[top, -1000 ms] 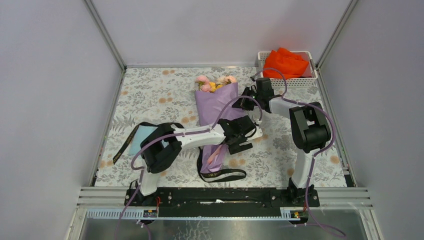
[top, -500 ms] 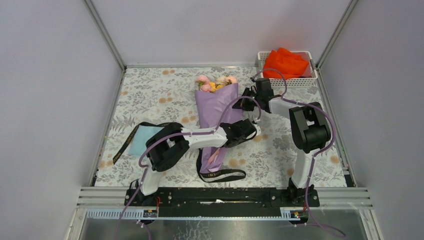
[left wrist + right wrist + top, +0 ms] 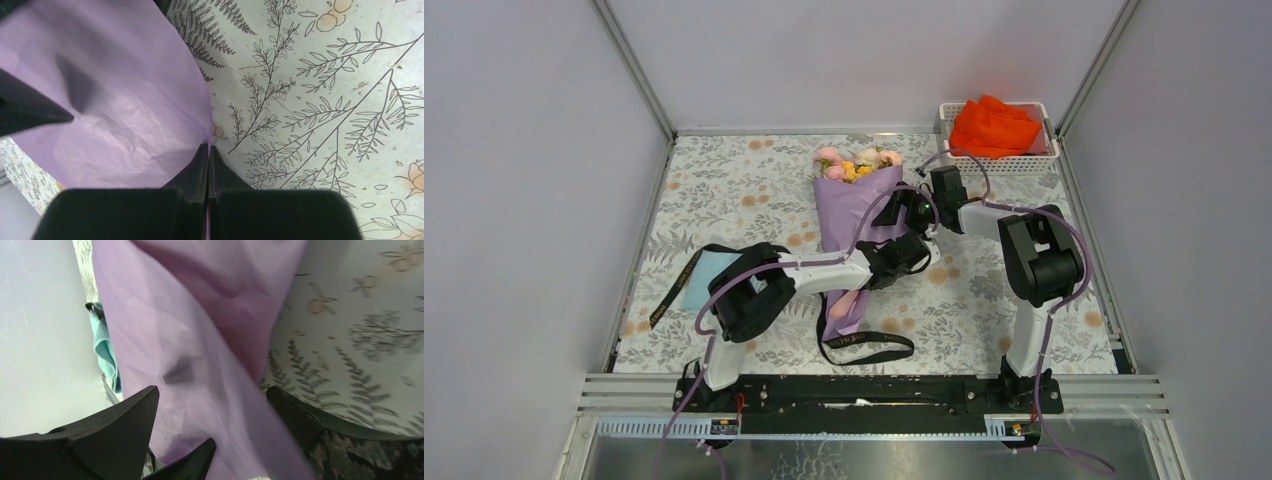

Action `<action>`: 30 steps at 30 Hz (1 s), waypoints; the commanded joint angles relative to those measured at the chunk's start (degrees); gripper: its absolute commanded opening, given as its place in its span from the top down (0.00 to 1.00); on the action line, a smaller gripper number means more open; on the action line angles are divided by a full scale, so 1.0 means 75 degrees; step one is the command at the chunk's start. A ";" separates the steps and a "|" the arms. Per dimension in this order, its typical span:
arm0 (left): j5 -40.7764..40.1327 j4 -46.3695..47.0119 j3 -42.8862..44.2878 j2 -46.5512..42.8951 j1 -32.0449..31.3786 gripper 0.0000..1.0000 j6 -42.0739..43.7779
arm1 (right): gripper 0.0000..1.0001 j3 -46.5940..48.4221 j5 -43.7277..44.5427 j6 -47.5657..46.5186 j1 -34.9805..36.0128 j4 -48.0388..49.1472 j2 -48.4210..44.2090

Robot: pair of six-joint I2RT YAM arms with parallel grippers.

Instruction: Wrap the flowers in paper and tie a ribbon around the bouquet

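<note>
With the left gripper (image 3: 208,149) pinching the edge of the thin lilac-purple paper sheet (image 3: 125,110), wrapped around the pink, yellow and white roses (image 3: 856,165) mid-table, we pull the overlap snug. The right gripper (image 3: 210,395) stands spread, ready to re-grip.

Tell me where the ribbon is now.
Top view: the ribbon loops by the bouquet's near tip, front centre; its other end trails left past the blue cloth.

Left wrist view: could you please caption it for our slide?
Left end effector shut on the edge of the purple paper, over the tablecloth.
</note>
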 commanded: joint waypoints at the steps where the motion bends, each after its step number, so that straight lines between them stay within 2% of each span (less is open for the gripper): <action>1: 0.0089 0.0512 -0.0066 -0.0330 0.0052 1.00 0.0035 | 0.11 0.0103 -0.0824 0.0434 0.0350 0.0683 0.0256; 5: 0.0205 0.0595 -0.0146 -0.0437 0.0048 1.00 0.0097 | 0.13 0.0214 -0.1071 0.0858 0.0479 0.1188 0.0565; 7: 0.0188 0.0632 -0.0181 -0.0487 0.0050 1.00 0.0161 | 0.25 0.0266 -0.1195 0.1030 0.0494 0.1360 0.0718; 9: 0.0193 0.0656 -0.0203 -0.0588 0.0066 1.00 0.0226 | 0.52 0.0294 -0.1289 0.1147 0.0494 0.1498 0.0792; 11: 0.0363 0.0613 -0.0181 -0.0699 0.0100 1.00 0.0295 | 0.92 0.0312 -0.1273 0.1182 0.0494 0.1508 0.0792; 12: 0.0539 0.0548 -0.0156 -0.0773 0.0120 1.00 0.0346 | 1.00 0.0329 -0.1240 0.1189 0.0494 0.1507 0.0754; 13: 0.0778 0.0388 -0.0097 -0.0870 0.0146 0.96 0.0419 | 1.00 0.0334 -0.1192 0.1169 0.0494 0.1494 0.0711; 15: 0.1672 -0.0271 0.0187 -0.1101 0.0222 0.53 0.0695 | 1.00 0.0417 -0.1021 0.1122 0.0479 0.1358 0.0605; 16: 0.2120 -0.0687 0.0353 -0.1253 0.0260 0.38 0.0849 | 1.00 0.0506 -0.0894 0.1110 0.0462 0.1234 0.0573; 17: 0.2541 -0.1092 0.0523 -0.1420 0.0271 0.28 0.1035 | 1.00 0.0602 -0.0824 0.1108 0.0443 0.1130 0.0568; 19: 0.3347 -0.1895 0.0762 -0.1847 0.0289 0.16 0.1517 | 1.00 0.0848 -0.0739 0.1122 0.0426 0.0921 0.0580; 22: 0.4549 -0.3027 0.0948 -0.2544 0.0303 0.08 0.2326 | 1.00 0.1192 -0.0676 0.1285 0.0424 0.0831 0.0610; 27: 0.6944 -0.5283 0.1008 -0.3044 0.0239 0.11 0.3539 | 1.00 0.1747 -0.0572 0.1394 0.0436 0.0638 0.0615; 30: 0.6816 -0.4994 0.0391 -0.2963 -0.0018 0.11 0.3509 | 1.00 0.2003 -0.0547 0.1350 0.0436 0.0447 0.0722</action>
